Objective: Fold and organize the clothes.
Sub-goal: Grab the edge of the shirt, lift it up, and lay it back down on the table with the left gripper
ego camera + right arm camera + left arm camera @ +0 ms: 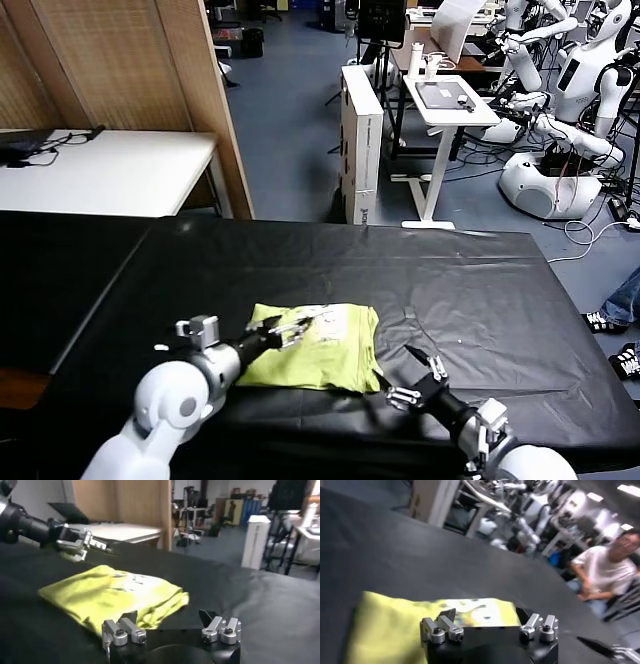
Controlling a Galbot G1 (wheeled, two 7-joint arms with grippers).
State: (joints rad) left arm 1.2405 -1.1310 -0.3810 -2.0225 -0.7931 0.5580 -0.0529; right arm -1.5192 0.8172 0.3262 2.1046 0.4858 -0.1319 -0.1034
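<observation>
The clothes are one lime yellow-green T-shirt, lying folded into a compact rectangle on the black table with a white print facing up. My left gripper hovers open over the shirt's left part, holding nothing. In the left wrist view the T-shirt spreads just beyond the open left gripper. My right gripper stands open just right of the shirt's near right corner, apart from it. In the right wrist view the T-shirt lies ahead of the right gripper, with the left gripper beyond it.
A white table stands at the back left beside a wooden partition. Beyond the table's far edge are a white box, a small white stand and other robots. A person sits off to one side.
</observation>
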